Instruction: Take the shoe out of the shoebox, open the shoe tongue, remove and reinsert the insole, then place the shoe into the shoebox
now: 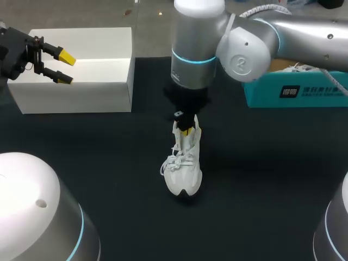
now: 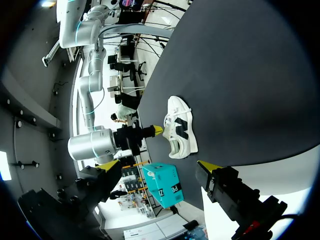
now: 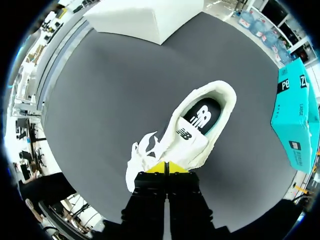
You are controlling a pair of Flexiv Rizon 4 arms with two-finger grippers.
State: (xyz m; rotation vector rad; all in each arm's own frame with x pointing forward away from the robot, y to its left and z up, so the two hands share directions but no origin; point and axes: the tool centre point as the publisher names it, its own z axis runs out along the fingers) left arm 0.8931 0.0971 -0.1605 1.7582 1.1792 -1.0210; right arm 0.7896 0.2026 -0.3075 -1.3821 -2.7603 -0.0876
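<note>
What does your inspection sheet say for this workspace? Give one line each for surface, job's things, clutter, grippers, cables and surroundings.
Surface: black table, no spills seen.
Job's things: white shoe upright mid-table, dark insole inside it; teal shoebox at the far right.
Clutter: white box at the far left.
Grippers: right gripper has its fingers shut on the tongue; left gripper is open and empty, above the white box.
Cables: white cable along the right arm.
Surroundings: desks, chairs and people beyond the table.

The black table [image 1: 272, 179] carries a white shoe [image 1: 184, 175], a white box [image 1: 76, 81] and a teal shoebox [image 1: 261, 95]
</note>
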